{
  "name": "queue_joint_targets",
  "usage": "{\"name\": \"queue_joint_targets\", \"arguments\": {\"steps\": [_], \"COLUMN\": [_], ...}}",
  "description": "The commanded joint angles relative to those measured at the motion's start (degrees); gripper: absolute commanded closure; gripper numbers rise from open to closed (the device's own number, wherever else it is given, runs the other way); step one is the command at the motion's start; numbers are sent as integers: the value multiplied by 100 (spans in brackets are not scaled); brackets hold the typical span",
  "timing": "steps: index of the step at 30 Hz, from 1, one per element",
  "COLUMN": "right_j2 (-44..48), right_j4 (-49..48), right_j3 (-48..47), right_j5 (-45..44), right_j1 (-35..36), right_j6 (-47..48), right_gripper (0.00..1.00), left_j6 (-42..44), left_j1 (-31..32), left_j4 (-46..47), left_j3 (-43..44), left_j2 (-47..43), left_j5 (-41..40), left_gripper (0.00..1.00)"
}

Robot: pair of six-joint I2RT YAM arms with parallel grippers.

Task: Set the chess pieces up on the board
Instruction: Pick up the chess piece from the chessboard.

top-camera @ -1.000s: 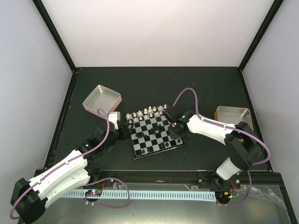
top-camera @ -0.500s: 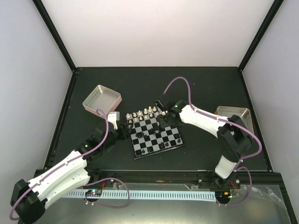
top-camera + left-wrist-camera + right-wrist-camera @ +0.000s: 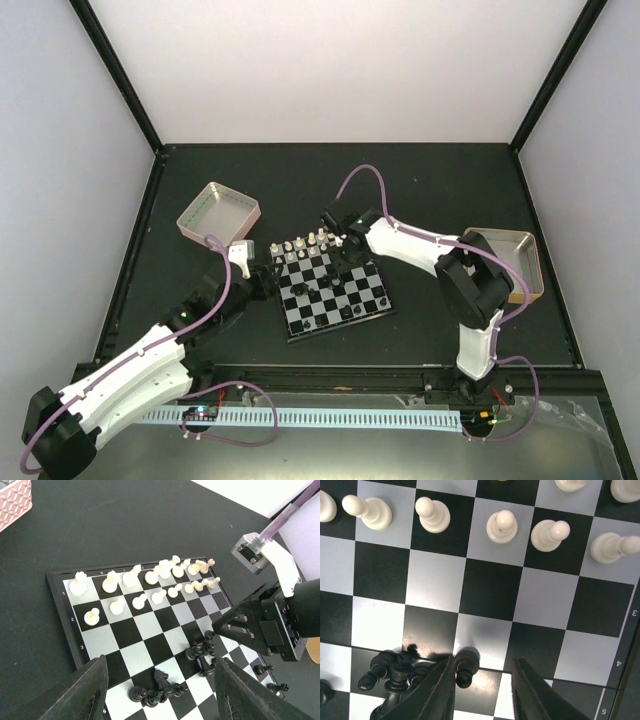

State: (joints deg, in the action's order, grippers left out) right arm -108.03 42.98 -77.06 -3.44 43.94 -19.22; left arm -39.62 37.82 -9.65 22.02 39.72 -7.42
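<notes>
On the board (image 3: 333, 291), mid-tabletop (image 3: 300, 180), white pieces (image 3: 150, 580) are ranked in two rows and black pieces (image 3: 395, 670) are bunched unsorted, so the right gripper (image 3: 484, 662) is held open above them; the left gripper (image 3: 161, 660) is parked wide, empty.

The right gripper (image 3: 345, 243) has swung from the right edge of the board (image 3: 318, 312) leftward and toward the far edge of the table (image 3: 300, 190), now over the board's far-right squares, its elbow drawn in from the table's right edge.
</notes>
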Motion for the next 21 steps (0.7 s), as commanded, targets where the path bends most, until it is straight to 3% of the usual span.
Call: {"name": "queue_joint_targets", "arguments": {"steps": [1, 15, 21], "right_j2": [-136, -177, 232], "right_j4": [114, 169, 92], "right_j3": [-186, -219, -33], "right_j5": [20, 76, -105], "right_j1": [-12, -11, -9], "right_j6": [97, 115, -2], "right_gripper": [71, 98, 99], "left_j6": [41, 50, 50], "left_j1": [-54, -48, -48], "left_j4": [29, 7, 5], "left_j3": [22, 30, 30], "left_j2": [-79, -123, -139], "left_j5": [-75, -75, -75], "left_gripper": [40, 40, 40]}}
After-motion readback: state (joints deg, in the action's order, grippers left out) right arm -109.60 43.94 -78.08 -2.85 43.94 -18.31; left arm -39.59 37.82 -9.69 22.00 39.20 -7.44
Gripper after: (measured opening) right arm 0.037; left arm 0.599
